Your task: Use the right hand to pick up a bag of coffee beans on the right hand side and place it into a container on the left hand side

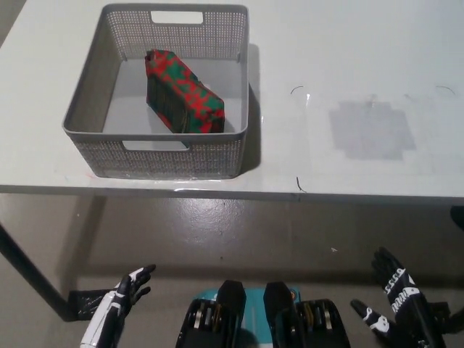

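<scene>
A red and green patterned coffee bag (183, 92) lies on its side inside the grey mesh container (87, 109) on the left part of the white table. My black right hand (395, 297) hangs low at the bottom right, below the table's front edge, open and holding nothing. My white left hand (116, 307) rests at the bottom left, also below the table, with its fingers spread and nothing in it.
The white table (341, 65) carries a grey taped patch (370, 130) on its right side. A dark table leg (29, 272) crosses the floor at the lower left, beside a small dark floor plate (83, 301).
</scene>
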